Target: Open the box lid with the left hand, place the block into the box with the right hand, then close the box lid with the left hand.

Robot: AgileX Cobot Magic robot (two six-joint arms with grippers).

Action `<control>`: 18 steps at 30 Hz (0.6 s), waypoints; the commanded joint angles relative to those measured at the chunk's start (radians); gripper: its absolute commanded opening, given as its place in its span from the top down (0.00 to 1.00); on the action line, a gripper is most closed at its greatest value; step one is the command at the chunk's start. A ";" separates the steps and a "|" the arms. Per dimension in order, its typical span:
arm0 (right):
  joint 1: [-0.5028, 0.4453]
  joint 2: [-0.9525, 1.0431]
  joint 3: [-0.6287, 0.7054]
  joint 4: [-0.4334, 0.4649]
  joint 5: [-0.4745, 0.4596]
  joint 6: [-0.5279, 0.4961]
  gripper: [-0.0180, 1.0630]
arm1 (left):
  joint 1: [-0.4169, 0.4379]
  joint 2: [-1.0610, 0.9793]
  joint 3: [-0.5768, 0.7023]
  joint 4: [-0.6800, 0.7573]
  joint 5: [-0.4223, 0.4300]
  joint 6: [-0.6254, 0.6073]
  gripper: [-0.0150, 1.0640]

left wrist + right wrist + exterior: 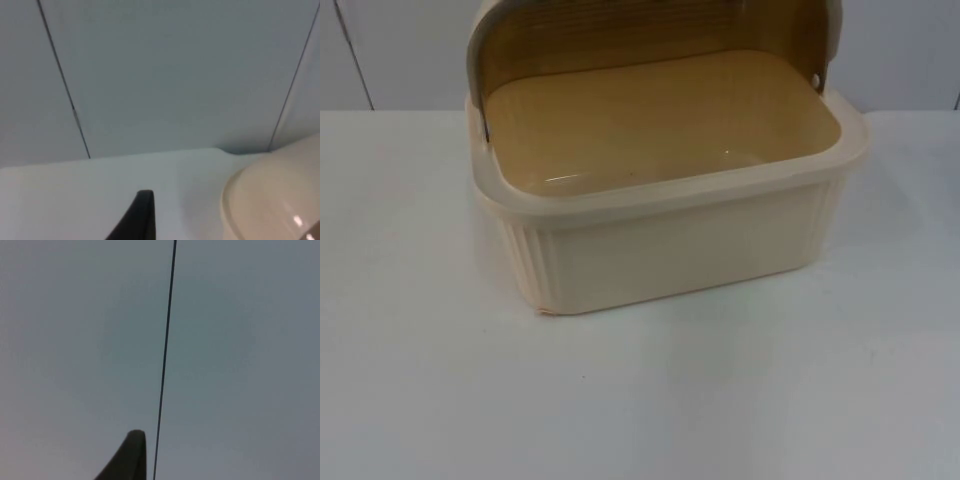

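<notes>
A cream ribbed box (670, 250) stands at the middle back of the white table. Its curved lid (640, 30) is swung up and back, so the box is open. The tan inside (650, 125) is bare. My left gripper (142, 212) hovers over the table beside a rounded cream part of the box (280, 200), facing the partition wall. My right gripper (132, 452) points at the grey wall, with a dark seam (167, 340) running past it.
White table top (640, 400) stretches wide in front of the box and on both sides of it. The grey partition wall (400, 50) closes the table just behind the box.
</notes>
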 commanded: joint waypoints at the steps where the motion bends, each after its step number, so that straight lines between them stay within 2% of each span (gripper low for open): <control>1: -0.005 -0.001 -0.006 0.002 -0.017 -0.004 0.01 | -0.003 0.067 -0.080 -0.019 -0.025 0.012 0.03; 2: -0.005 -0.001 -0.006 0.002 -0.017 -0.004 0.01 | -0.003 0.067 -0.080 -0.019 -0.025 0.012 0.03; 7: -0.005 -0.001 -0.006 0.002 -0.022 -0.004 0.01 | -0.026 0.255 -0.271 -0.017 -0.025 0.092 0.03; 8: -0.005 -0.001 -0.006 0.002 -0.022 -0.004 0.01 | -0.026 0.255 -0.271 -0.017 -0.025 0.092 0.03; 13: -0.005 -0.001 -0.006 0.002 -0.022 -0.006 0.01 | -0.091 0.400 -0.398 -0.017 -0.048 0.176 0.03; 15: -0.005 -0.001 -0.006 0.002 -0.022 -0.016 0.01 | -0.122 0.456 -0.446 -0.013 -0.053 0.232 0.03; 18: -0.005 -0.001 -0.006 0.002 -0.022 -0.018 0.01 | -0.166 0.527 -0.513 0.002 -0.073 0.387 0.03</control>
